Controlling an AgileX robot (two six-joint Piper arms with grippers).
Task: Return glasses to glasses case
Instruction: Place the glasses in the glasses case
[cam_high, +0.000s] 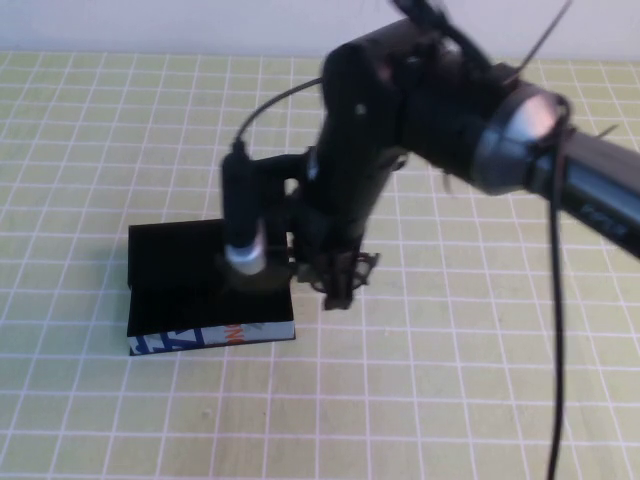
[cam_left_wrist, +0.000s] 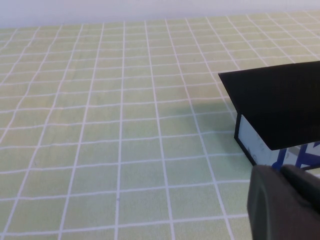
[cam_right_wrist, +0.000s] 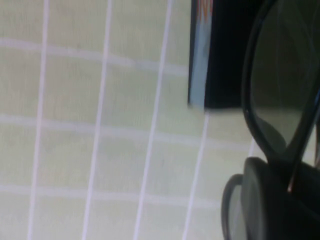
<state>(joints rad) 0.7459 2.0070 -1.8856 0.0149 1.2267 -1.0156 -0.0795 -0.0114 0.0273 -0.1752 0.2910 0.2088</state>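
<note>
The glasses case (cam_high: 175, 262) is a long black box lying left of centre with its flap lid open and its blue, white and orange printed front (cam_high: 205, 338) facing me. My right gripper (cam_high: 336, 288) hangs just off the case's right end. It is shut on the glasses (cam_high: 352, 270). In the right wrist view a dark lens of the glasses (cam_right_wrist: 281, 75) rises from the gripper's finger (cam_right_wrist: 267, 200), with the case (cam_right_wrist: 222, 55) behind it. My left gripper (cam_left_wrist: 286, 202) shows only as a dark finger close to the case (cam_left_wrist: 280, 102).
A green mat with a white grid (cam_high: 440, 380) covers the table. The right arm (cam_high: 500, 130) reaches in from the upper right over the middle, with its cable (cam_high: 556, 300) hanging down the right side.
</note>
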